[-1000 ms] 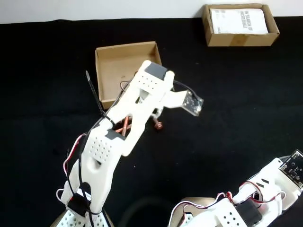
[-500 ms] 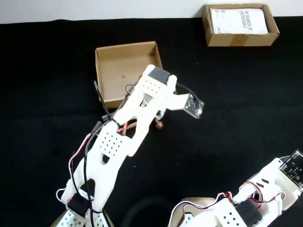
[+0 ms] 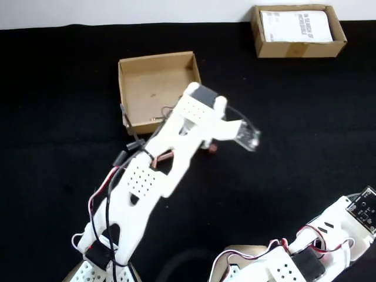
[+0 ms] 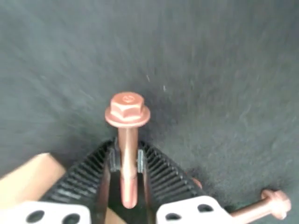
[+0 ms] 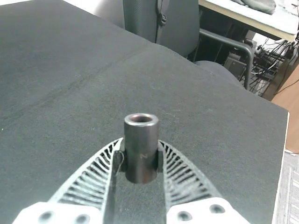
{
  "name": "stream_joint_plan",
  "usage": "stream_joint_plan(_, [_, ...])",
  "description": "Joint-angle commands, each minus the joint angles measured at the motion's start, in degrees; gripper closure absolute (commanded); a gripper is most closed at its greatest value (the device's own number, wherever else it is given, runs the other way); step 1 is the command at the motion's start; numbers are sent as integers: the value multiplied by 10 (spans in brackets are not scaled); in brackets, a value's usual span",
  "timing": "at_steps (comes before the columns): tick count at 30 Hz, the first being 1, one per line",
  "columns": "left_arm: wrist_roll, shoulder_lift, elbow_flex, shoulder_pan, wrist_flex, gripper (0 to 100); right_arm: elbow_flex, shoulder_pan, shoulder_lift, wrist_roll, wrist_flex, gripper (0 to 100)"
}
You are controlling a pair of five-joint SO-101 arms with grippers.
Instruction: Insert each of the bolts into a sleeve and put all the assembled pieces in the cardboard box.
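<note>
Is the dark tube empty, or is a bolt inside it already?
Empty. The sleeve in the right gripper shows an open hole at its end; the left gripper holds a bolt.

Under me lay a black cloth surface (image 3: 305,117); a white wall (image 3: 117,12) ran along the top edge, and a grey office chair (image 5: 177,28) stood upper centre.

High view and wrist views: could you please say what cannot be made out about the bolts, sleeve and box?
High view: the left arm covers the cardboard box's near corner.
Left wrist view: a loose bolt is cut off by the frame edge.
Right wrist view: the sleeve's bore is too dark.
</note>
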Motion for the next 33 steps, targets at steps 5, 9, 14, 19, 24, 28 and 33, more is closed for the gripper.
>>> stream_joint_plan(5, [308,-191,-8,60,7,992,19,-120,-9,-14,37,991])
stream_joint_plan(9, [546,-283,-7,70,7,992,13,-216,-9,-98,39,991])
stream_joint_plan(14, [739,-358,-1,60,8,992,-2,-339,-9,-138,40,991])
stream_joint_plan(19, [976,-453,37,51,10,992,-15,-455,-9,-179,40,991])
stream_joint_plan(24, [1024,-565,138,61,7,992,-17,-545,-9,-224,56,991])
stream_joint_plan(28, [1022,-676,209,63,6,993,-53,-618,-9,-249,121,991])
stream_joint_plan(33, [993,-854,324,58,6,993,-95,-692,-9,-251,166,991])
